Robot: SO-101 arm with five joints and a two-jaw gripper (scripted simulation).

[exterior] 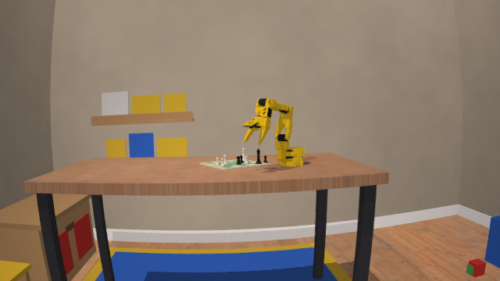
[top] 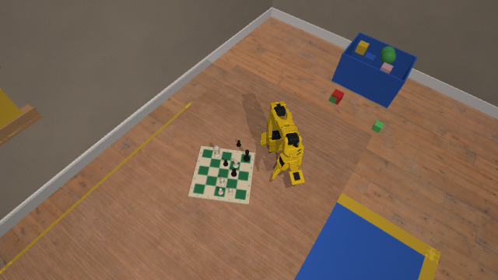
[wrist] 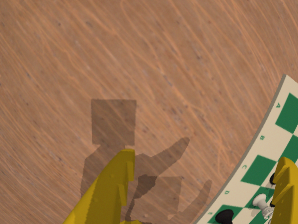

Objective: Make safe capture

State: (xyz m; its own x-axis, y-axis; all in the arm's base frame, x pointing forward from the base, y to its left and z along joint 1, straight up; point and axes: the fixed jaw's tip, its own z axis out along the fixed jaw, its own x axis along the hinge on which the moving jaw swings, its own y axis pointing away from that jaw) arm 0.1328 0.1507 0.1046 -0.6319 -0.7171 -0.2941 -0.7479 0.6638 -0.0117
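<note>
The green and cream chessboard lies on the wooden table with several white and black pieces standing on it. A tall black piece stands on the board's corner nearest the arm. A small black pawn stands upright on the table just off the board's far edge; it also shows in the side view. My yellow gripper hangs above the table to the right of the board, open and empty. In the wrist view my fingers frame bare wood, with the board's corner at the right.
The arm's base sits on the table past the board's far right corner. On the floor are a blue bin with toys, a red-green cube and a green cube.
</note>
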